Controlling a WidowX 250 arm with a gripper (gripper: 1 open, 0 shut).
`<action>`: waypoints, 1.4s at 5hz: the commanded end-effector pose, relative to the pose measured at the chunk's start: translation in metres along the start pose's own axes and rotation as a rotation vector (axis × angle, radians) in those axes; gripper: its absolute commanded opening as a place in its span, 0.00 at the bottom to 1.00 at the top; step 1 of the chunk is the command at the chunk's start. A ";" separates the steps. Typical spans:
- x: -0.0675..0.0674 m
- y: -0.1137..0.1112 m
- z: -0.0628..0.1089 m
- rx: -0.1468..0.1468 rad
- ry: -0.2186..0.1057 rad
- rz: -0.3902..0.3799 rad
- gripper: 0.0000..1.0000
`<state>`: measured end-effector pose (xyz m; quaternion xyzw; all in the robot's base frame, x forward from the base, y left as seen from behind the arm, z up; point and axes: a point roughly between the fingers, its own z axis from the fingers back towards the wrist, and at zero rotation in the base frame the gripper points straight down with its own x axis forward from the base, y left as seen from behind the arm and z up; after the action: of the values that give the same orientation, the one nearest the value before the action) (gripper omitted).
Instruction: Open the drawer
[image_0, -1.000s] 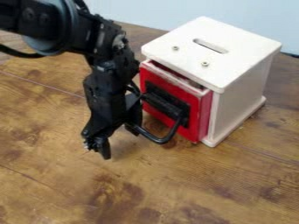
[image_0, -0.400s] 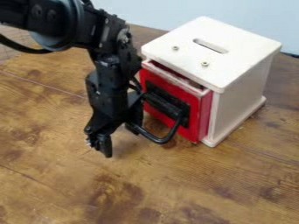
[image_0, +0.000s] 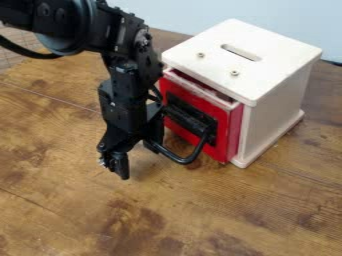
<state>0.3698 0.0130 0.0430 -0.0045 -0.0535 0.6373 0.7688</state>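
Beside the drawer (image_0: 202, 118) | tool (image_0: 120, 160) slightly shifted, drawer unchanged

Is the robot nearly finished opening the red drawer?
Not nearly, I think. What looks done: the pincer has reached the big black looped handle, low down beside the box. In hand: it seems to be getting into place there, though I can't tell if it touches the handle. Left: pulling the drawer out, because the red front looks closed or nearly closed against the white casing.
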 end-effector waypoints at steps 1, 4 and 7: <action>0.010 -0.009 0.017 -0.048 -0.005 0.031 1.00; 0.010 -0.009 0.018 -0.036 0.016 0.060 1.00; 0.011 -0.001 0.023 -0.025 -0.030 0.093 0.00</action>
<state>0.3711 0.0166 0.0480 0.0023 -0.0537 0.6490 0.7589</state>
